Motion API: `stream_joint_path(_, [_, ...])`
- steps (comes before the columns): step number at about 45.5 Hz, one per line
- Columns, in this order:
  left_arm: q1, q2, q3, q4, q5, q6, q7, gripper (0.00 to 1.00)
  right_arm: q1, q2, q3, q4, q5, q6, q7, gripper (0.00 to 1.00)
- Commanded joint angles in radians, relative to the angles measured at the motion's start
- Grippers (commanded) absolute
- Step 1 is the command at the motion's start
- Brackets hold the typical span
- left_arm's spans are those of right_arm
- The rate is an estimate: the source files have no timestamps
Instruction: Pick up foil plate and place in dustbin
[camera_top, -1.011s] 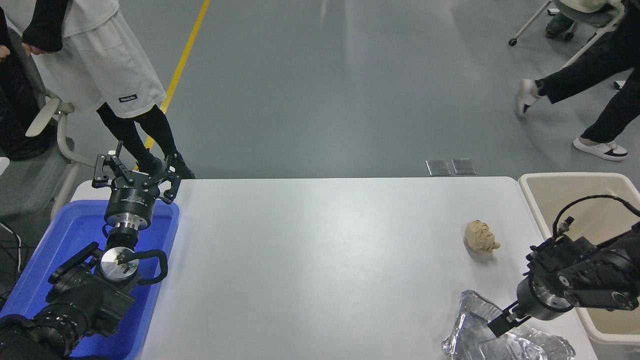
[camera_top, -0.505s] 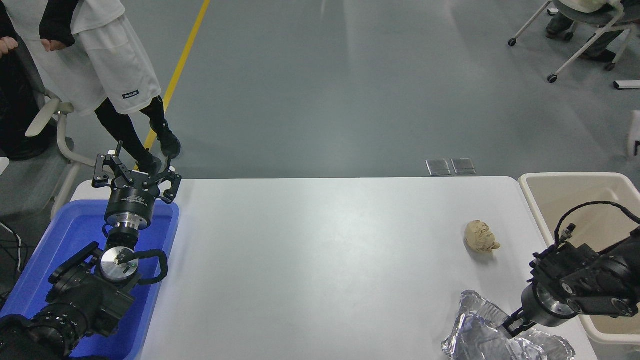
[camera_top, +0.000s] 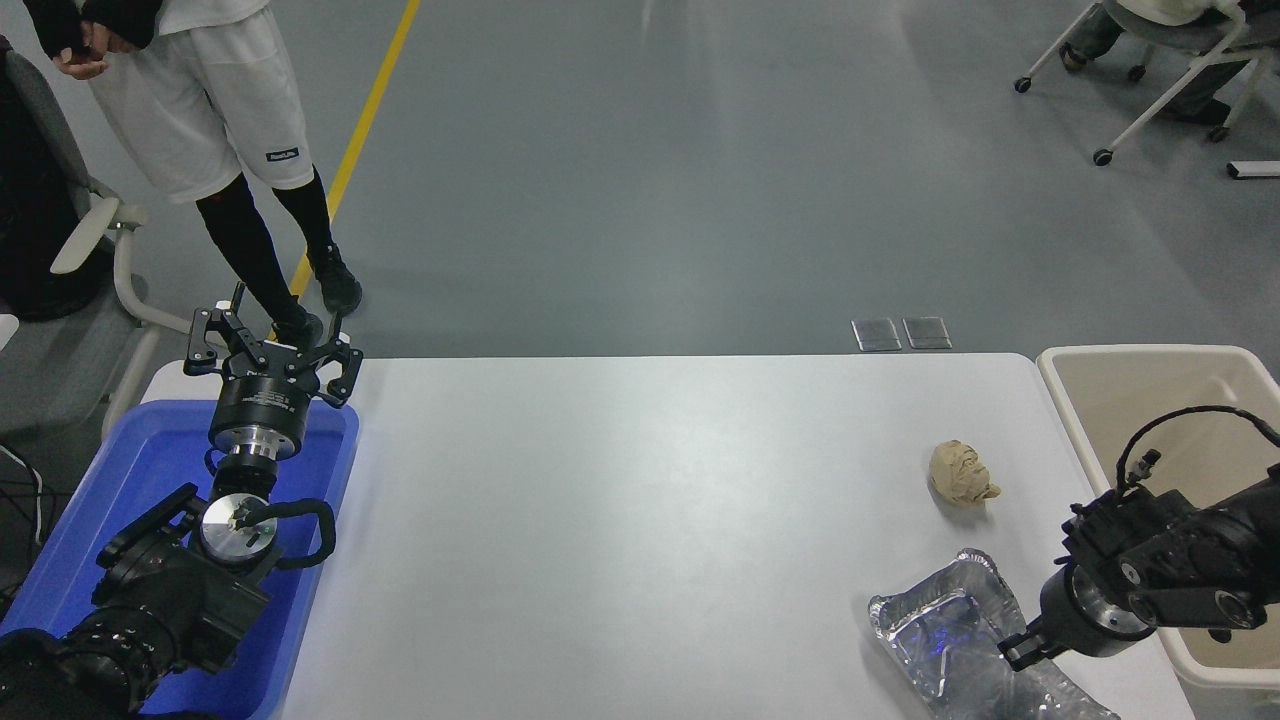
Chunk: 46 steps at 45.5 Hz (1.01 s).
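The foil plate (camera_top: 950, 630) lies at the table's front right corner, its ridged inside turned up toward the camera. My right gripper (camera_top: 1018, 648) comes in from the right edge and is shut on the plate's right rim; the fingertips are partly hidden by the foil. The dustbin (camera_top: 1062, 400), a beige tub, stands just off the table's right end, with my right forearm over its near part. My left gripper (camera_top: 272, 345) is parked open above the blue tub at the left.
A tan wadded paper ball (camera_top: 962, 473) sits on the table (camera_top: 620, 520) behind the plate. A blue tub (camera_top: 150, 470) is at the table's left end. A person (camera_top: 215, 120) stands beyond the far left corner, near chairs.
The foil plate has turned from a crumpled, raised pose to an open-side-up one and shifted slightly left. My right gripper dropped a little toward the front edge. The person at left stepped.
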<state>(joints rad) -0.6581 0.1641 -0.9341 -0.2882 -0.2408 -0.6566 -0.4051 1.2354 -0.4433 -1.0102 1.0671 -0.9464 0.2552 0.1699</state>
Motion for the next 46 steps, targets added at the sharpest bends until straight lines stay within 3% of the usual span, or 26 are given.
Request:
stream_joint_path(1, [0.000,0.000,0.000,0.000,0.001,-0.001,0.000,0.99,0.070,-0.015,-0.011,0.008,0.078,0.084,0.000,0.00])
stream_joint_path(37, [0.000,0.000,0.000,0.000,0.001,-0.001,0.002,0.99,0.734,-0.041,-0.195,0.318,0.337,0.530,0.002,0.00])
stream_joint_path(46, [0.000,0.000,0.001,0.000,0.001,-0.001,0.002,0.99,0.866,-0.041,-0.231,0.323,0.394,0.530,0.000,0.00])
